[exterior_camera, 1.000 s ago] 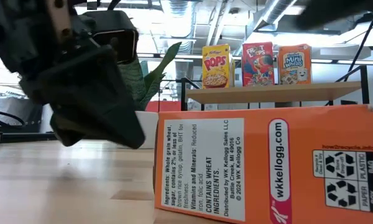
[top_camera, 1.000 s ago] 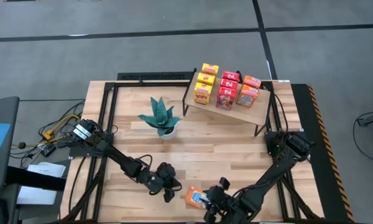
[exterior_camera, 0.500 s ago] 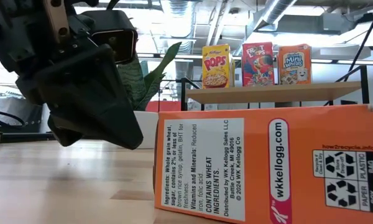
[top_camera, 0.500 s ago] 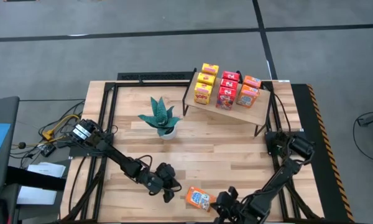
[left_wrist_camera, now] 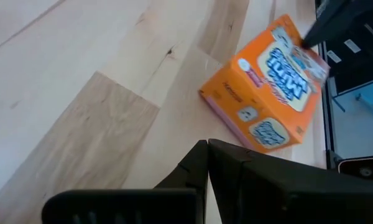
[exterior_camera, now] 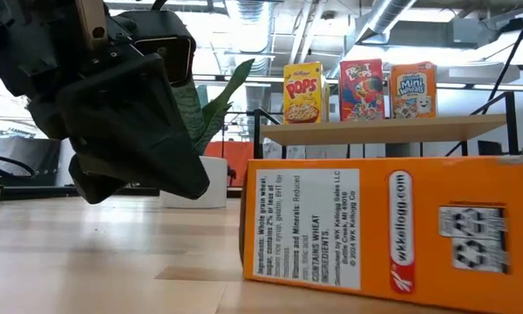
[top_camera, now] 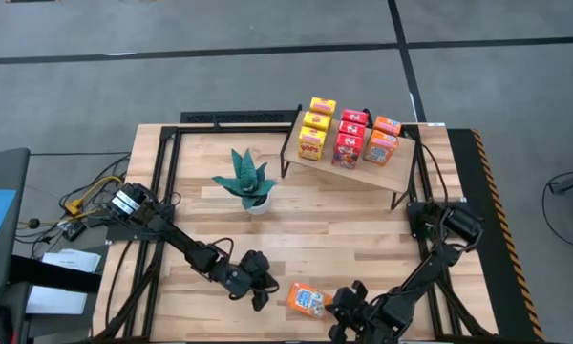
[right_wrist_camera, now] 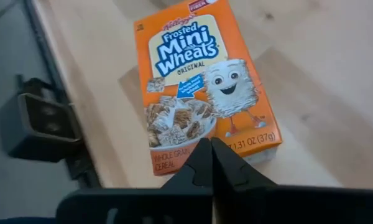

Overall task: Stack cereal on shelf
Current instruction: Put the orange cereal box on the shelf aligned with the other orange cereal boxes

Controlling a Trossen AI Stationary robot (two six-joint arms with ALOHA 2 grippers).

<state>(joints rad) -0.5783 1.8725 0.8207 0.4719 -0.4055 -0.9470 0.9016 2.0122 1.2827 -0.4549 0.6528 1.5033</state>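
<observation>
Orange cereal box [right_wrist_camera: 202, 96] seemingly beyond shut fingertips [right_wrist_camera: 209, 163]

Glossy printed cardboard cereal box [right_wrist_camera: 202, 93] lies on smooth light-wood tabletop [right_wrist_camera: 311, 74].

— What sits on my table [top_camera: 363, 225] besides the job? A teal spiky plant [top_camera: 245, 179] in a white pot [top_camera: 259, 202], standing upright on the slatted wood, toward the middle-left

— And from low down?

— The pot [exterior_camera: 194, 194] shows pale behind, with one long leaf [exterior_camera: 216, 106] rising (the rest is hidden)

— Off the table?

— Grey floor [top_camera: 220, 81] crossed by dark lines, a yellow cable [top_camera: 89, 196] and papers [top_camera: 65, 277] at the left edge
</observation>
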